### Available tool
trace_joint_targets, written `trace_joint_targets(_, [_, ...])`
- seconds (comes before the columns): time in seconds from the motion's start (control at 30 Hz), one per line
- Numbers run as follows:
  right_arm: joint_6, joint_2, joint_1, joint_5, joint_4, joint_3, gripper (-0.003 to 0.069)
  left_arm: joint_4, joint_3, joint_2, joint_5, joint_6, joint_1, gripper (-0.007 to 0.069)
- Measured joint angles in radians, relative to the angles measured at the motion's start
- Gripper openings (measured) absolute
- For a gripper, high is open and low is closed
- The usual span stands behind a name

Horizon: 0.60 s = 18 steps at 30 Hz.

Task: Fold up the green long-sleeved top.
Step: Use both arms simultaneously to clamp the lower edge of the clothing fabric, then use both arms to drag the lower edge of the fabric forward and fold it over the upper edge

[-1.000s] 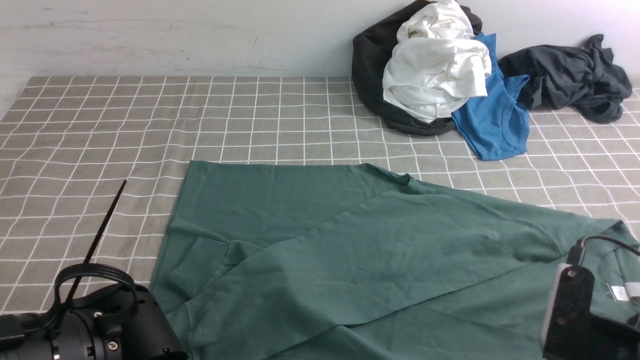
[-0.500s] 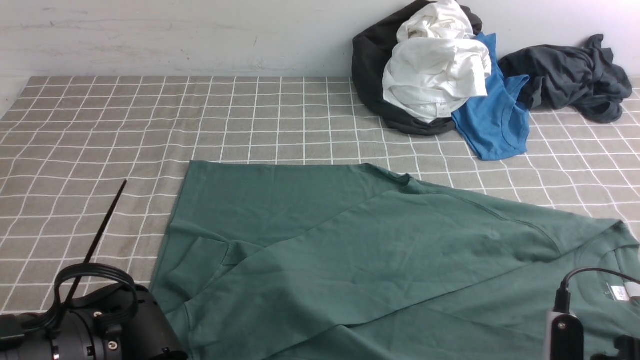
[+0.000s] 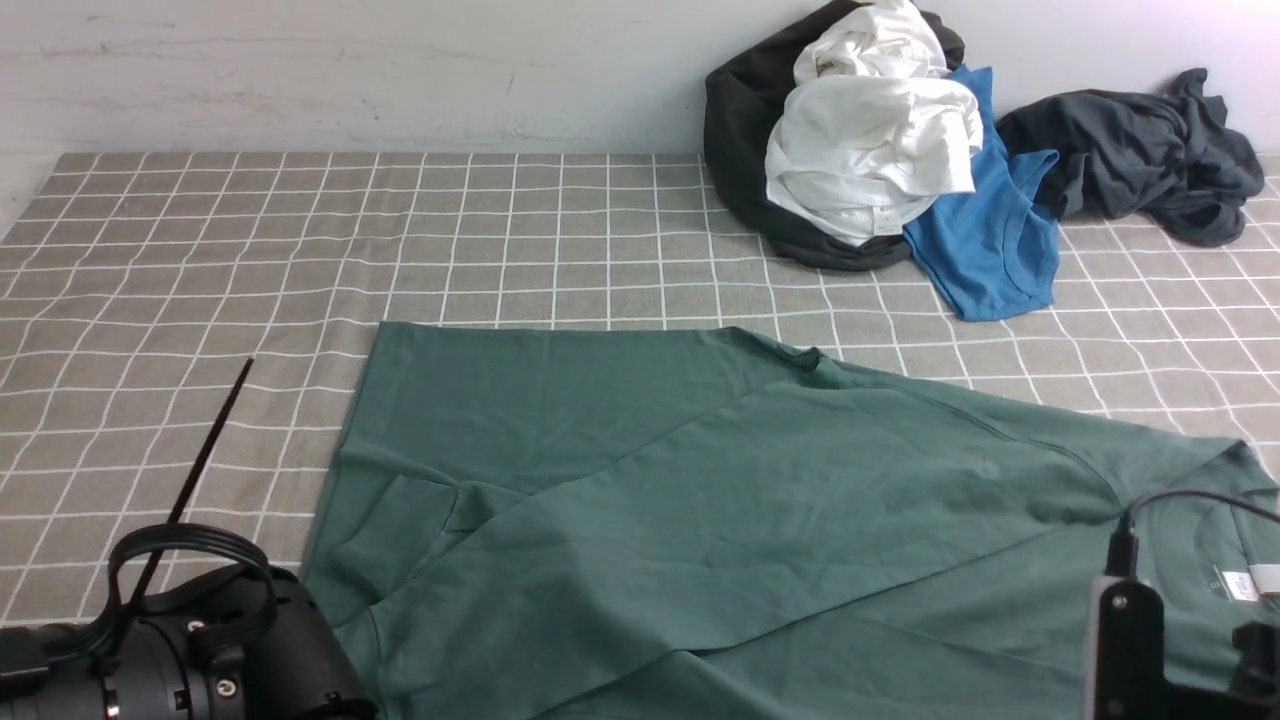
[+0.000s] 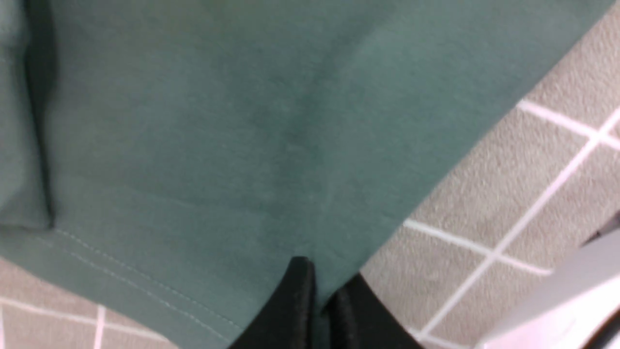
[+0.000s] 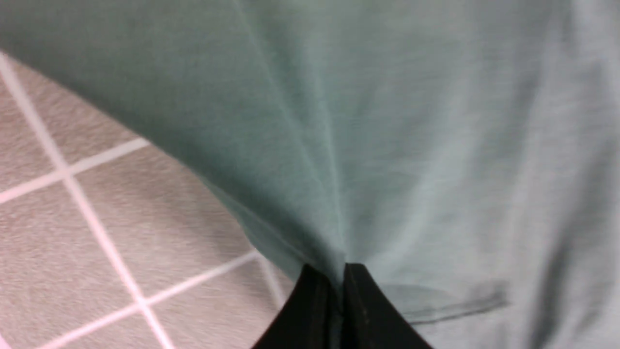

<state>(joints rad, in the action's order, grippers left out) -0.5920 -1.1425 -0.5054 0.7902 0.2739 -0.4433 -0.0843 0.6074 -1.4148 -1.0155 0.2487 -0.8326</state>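
The green long-sleeved top [image 3: 700, 500] lies spread on the checked tablecloth [image 3: 300, 230], with one sleeve folded across its body. Its neck and small white label [image 3: 1238, 583] are at the right. In the left wrist view my left gripper [image 4: 322, 291] is shut on the top's [image 4: 218, 121] edge near a stitched hem. In the right wrist view my right gripper [image 5: 337, 281] is shut on a pinched edge of the top [image 5: 387, 121], lifted a little off the cloth. In the front view only the arm bodies show, the left arm [image 3: 200, 660] and the right arm [image 3: 1130, 650]; the fingertips are hidden.
A heap of clothes sits at the back right: a black garment [image 3: 735, 130], a white one [image 3: 870, 150], a bright blue shirt [image 3: 990, 240] and a dark charcoal garment [image 3: 1140, 150]. A thin black rod [image 3: 205, 455] sticks up from my left arm, left of the top. A wall closes the far side.
My right arm dropped toward the near edge, then rose slightly. The left arm and the top's lie look unchanged.
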Motion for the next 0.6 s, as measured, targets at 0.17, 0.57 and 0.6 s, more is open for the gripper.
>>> trace_joint_targets(0.17, [-0.060, -0.004, 0.009, 0.099, -0.006, -0.141, 0.0006, -0.028, 0.121, 0.034, -0.116, -0.004, 0.051, 0.0005])
trace_joint_targets(0.57, [-0.329, -0.210, 0.285, 0.153, -0.268, -0.490, 0.0005, -0.023, 0.540, -0.096, -0.139, 0.147, 0.417, 0.0006])
trace_joint_targets(0.6, [-0.335, -0.237, 0.293, 0.160, -0.284, -0.513, 0.0005, -0.023, 0.573, -0.118, -0.135, 0.155, 0.429, 0.0006])
